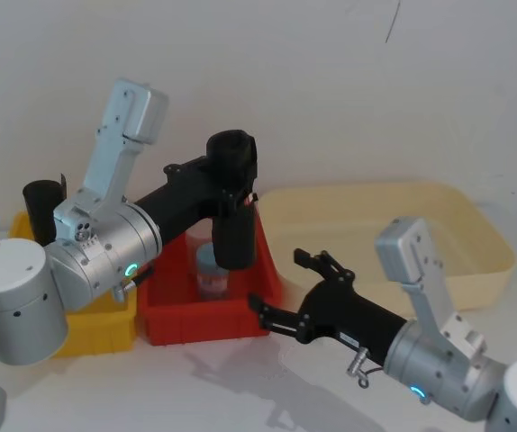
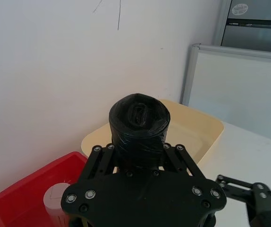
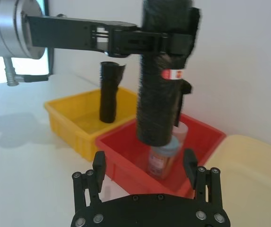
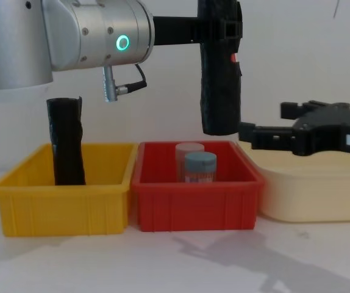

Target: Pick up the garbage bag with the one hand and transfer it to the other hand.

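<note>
**Holding bag upright for handover**

Left pincer (image 4: 221,27) clamps the garbage bag (image 4: 219,91) near its top, upright above the red bin (image 4: 196,201). Right pincer (image 1: 281,281), jaws spread, sits just right of that bin, facing the bag's free lower half.

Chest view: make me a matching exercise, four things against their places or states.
1. tall black rolled garbage bag
2. plain wrinkled black roll
3. blue-lidded jar
4. right gripper

A. standing in the yellow plastic bin
B. open, holding nothing
C. sitting in the red plastic bin
D. clamped in the left gripper, in the air

Pairs: 1-D, 2-A, 3-C, 4-B
</note>
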